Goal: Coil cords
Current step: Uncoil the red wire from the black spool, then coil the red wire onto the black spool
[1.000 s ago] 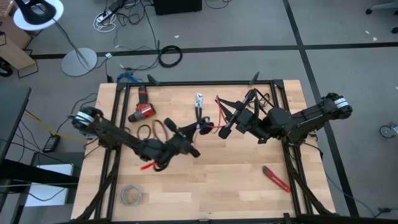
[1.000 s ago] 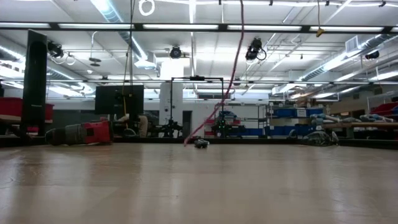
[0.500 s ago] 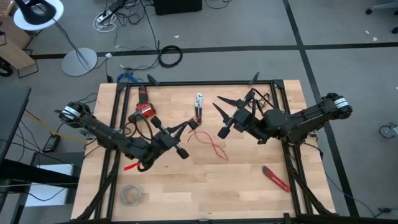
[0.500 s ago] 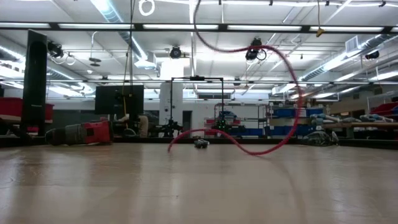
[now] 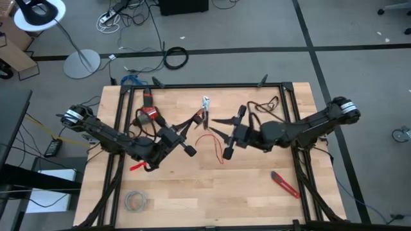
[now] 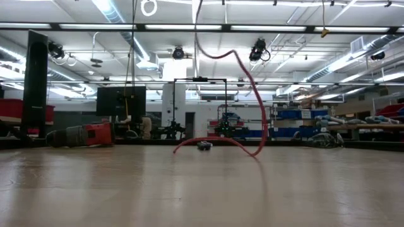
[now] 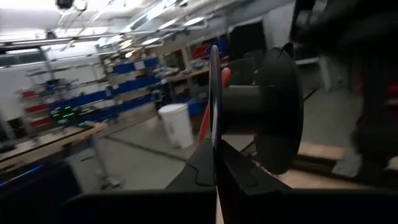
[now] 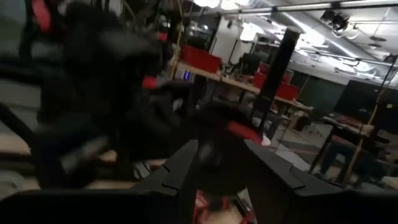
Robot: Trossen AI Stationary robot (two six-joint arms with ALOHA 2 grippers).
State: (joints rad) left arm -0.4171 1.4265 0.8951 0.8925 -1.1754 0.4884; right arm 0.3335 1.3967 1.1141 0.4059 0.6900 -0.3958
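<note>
Left pincer (image 5: 198, 118) raised over table (image 5: 257, 199) centre-left, fingers pressed together, pinching rim of black spool with thin red cord (image 5: 212, 142). Cord hanging from that spool, drooping onto wood between both arms, looping in a loose curve, far end near right pincer (image 5: 223, 128). In low view, red cord (image 6: 243, 69) dropping from above, bending once, then arching along tabletop. Right pincer just beside cord at table centre, fingers spread apart, nothing between them; in right wrist view, both fingers (image 8: 180, 171) parted with red strand visible below the gap, not gripped. Left wrist view blurred: closed fingers (image 7: 214, 155) edge-on, red sliver behind. Elsewhere on table: red drill (image 5: 146, 114) near far left edge, red-handled cutter (image 5: 284, 185) near right front, grey wire bundle (image 5: 135, 201) at left front corner, pliers (image 5: 205, 106) far centre.
</note>
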